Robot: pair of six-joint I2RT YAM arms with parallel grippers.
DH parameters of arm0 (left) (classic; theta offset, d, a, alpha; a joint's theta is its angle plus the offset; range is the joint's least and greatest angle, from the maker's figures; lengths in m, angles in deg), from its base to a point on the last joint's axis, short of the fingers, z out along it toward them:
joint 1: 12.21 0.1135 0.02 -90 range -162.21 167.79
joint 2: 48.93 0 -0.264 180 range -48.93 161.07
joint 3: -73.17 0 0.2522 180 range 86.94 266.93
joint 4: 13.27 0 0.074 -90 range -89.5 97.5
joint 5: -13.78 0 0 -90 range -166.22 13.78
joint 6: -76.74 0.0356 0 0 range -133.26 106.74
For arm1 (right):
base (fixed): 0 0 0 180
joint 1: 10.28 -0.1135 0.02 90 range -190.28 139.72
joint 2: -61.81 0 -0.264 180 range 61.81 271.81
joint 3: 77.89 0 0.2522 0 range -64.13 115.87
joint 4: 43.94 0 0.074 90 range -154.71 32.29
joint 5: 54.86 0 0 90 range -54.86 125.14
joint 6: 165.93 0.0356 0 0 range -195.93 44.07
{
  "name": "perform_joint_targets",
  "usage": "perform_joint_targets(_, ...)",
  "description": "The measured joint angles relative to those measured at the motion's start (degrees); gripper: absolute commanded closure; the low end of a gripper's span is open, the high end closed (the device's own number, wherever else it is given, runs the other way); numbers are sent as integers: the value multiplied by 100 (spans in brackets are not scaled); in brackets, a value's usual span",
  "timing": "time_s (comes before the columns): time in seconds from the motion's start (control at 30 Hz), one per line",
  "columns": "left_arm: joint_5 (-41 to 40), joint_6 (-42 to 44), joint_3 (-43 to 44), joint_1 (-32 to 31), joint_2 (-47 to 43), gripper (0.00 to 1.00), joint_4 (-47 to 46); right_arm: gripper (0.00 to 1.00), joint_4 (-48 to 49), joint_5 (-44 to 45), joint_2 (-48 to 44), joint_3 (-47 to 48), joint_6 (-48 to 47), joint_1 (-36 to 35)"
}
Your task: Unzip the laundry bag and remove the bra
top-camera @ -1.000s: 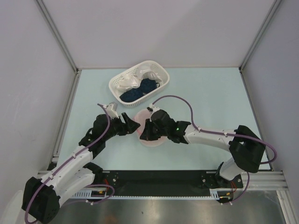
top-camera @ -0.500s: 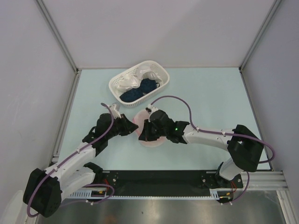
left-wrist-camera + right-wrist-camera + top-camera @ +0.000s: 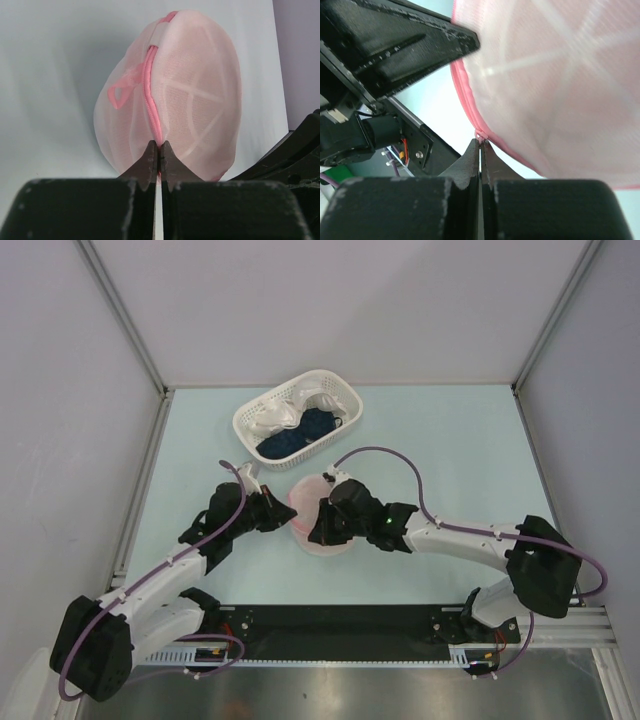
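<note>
1. The pale green table point(image 3: 450, 460) is sitting between grey walls, with a white lattice basket point(image 3: 243, 430) of cloths at the back. From overhead I am seeing the laundry bag point(image 3: 305, 503) nearer the arms. The left gripper point(image 3: 283, 517) and right gripper point(image 3: 318, 530) are meeting it from opposite sides.
2. Through the left wrist I am watching that gripper point(image 3: 158, 150) with its jaws pressed together, nipping the pink zip point(image 3: 149, 95) at the bag's point(image 3: 195, 95) near seam. The bag is standing on edge, and a pink loop point(image 3: 120, 92) is hanging just beside the zip, higher up.
3. Through the right wrist I am seeing its gripper point(image 3: 480, 145) fully closed on a tiny pink tab of the bag's point(image 3: 560, 90) edging. I am guessing this is the zip pull, though I cannot confirm it.
4. I am judging the mesh light, soft and snag-prone, so it is likely to crumple and slide when tugged. The zip tape and tab are looking like the firm places to grip. I am not making out the bra through the mesh.
</note>
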State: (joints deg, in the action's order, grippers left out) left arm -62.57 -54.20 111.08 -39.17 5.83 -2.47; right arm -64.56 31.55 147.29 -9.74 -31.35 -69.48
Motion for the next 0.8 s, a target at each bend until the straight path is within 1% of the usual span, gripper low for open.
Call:
perform_joint_targets(0.37, -39, 9, 61, -2, 76, 100, -4, 100, -404, 308, -540, -448, 20, -9)
perform_joint_targets(0.8, -81, 92, 72, 7, 76, 100, 17, 100, -614, 492, -894, -728, 87, 44)
